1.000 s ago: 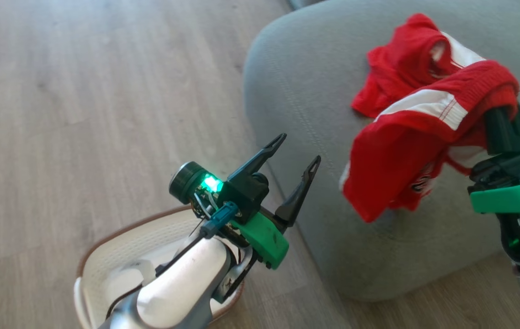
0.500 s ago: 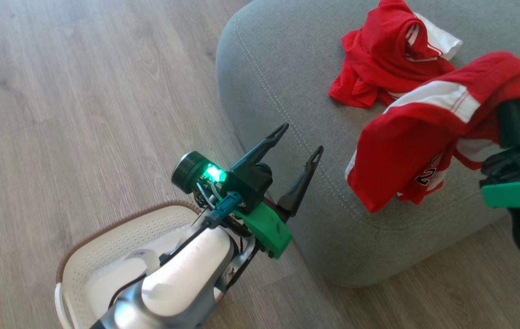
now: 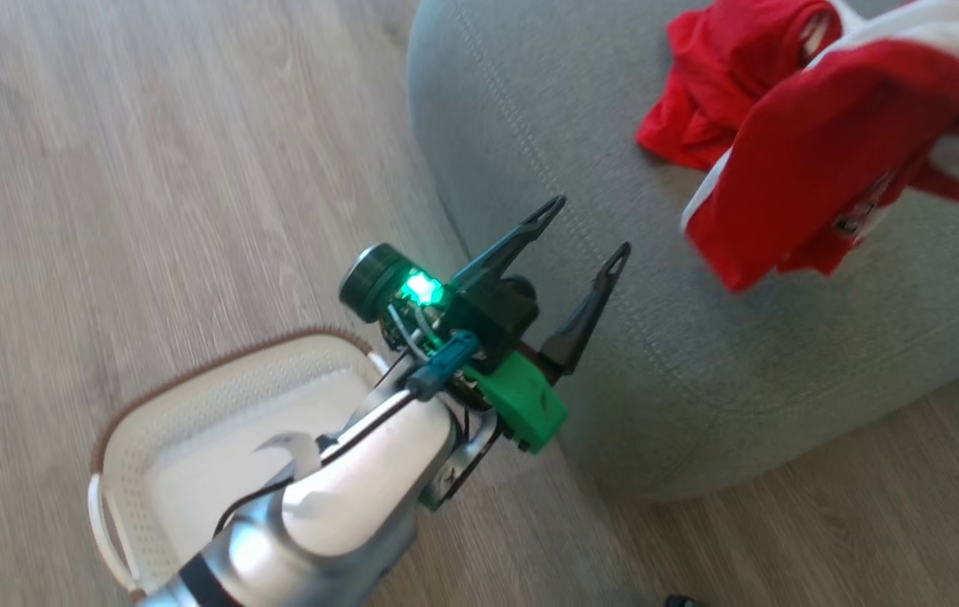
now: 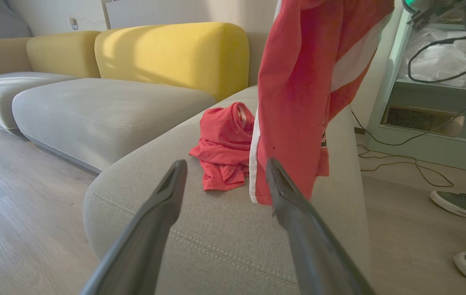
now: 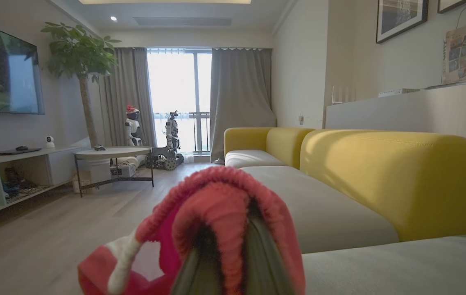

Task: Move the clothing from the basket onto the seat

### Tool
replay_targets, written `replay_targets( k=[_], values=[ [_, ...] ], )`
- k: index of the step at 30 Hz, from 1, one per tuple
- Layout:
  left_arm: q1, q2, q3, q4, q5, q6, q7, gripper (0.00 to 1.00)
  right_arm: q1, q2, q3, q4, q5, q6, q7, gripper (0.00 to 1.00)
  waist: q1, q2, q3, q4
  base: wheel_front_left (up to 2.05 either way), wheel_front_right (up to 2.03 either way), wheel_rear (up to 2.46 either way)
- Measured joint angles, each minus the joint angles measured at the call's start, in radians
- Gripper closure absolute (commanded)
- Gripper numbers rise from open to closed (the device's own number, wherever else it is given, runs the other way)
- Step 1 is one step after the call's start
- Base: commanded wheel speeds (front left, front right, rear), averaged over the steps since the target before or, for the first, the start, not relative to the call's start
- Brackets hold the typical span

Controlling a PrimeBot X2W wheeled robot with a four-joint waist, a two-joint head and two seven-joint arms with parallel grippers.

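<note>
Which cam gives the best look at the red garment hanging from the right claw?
Left wrist view: the hanging red garment shows nearly full length, lower hem over the seat. Head view crops it at the top-right edge and is blurred. Right wrist view catches a fold bunched over the right claw.

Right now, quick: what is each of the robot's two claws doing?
Left gripper: open, holding nothing.
Right gripper: closed on a red garment that hangs over the grey seat.
</note>
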Motion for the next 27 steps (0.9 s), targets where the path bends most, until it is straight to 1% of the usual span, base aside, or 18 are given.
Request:
replay_targets(
  k=[4,7,12,14,17,19,22,23,27],
  values=[
    [-0.037,-0.012,-0.022,0.015,0.005,0.008,0.008,0.0,-0.078,-0.034,0.013,0.095,0.041,0.0,0.0,1.0,0.0,0.0,0.05,0.017,0.0,0.0,0.0],
    [-0.07,-0.017,-0.037,0.024,0.014,0.013,0.019,0.0,-0.154,-0.046,0.012,0.151,0.08,0.0,0.0,1.0,0.0,0.0,0.091,0.032,0.0,0.0,0.0],
    [-0.126,-0.02,-0.068,0.044,0.015,0.027,0.02,0.0,-0.28,-0.105,0.007,0.231,0.134,0.0,0.0,1.0,0.0001,0.0,0.162,0.064,0.0,0.0,0.0],
    [-0.138,-0.02,-0.079,0.047,0.015,0.029,0.02,0.0,-0.305,-0.117,0.007,0.247,0.143,0.0,0.0,1.0,0.0001,0.0,0.176,0.071,0.0,0.0,0.0],
    [-0.167,-0.021,-0.103,0.046,0.007,0.047,0.019,0.0,-0.377,-0.146,0.013,0.289,0.166,0.0,0.0,1.0,0.0001,0.0,0.217,0.093,0.0,0.0,0.0],
    [-0.187,-0.021,-0.124,0.046,-0.008,0.06,0.019,0.0,-0.421,-0.169,0.046,0.334,0.176,0.0,0.0,1.0,0.0002,0.0,0.24,0.109,0.0,0.0,0.0],
    [-0.22,-0.021,-0.154,0.046,-0.033,0.08,0.015,0.0,-0.466,-0.199,0.129,0.412,0.187,0.0,0.0,1.0,0.0001,0.0,0.267,0.136,0.0,0.0,0.0],
    [-0.238,-0.021,-0.173,0.046,-0.05,0.091,0.005,0.0,-0.49,-0.214,0.201,0.487,0.208,0.0,0.0,1.0,0.0,-0.0001,0.28,0.153,0.0,0.0,0.0],
    [-0.26,-0.022,-0.209,0.047,-0.085,0.127,-0.009,0.0,-0.541,-0.239,0.313,0.634,0.256,0.0,0.015,1.0,0.0,0.0,0.295,0.185,0.0,0.0,0.0]
  ],
)
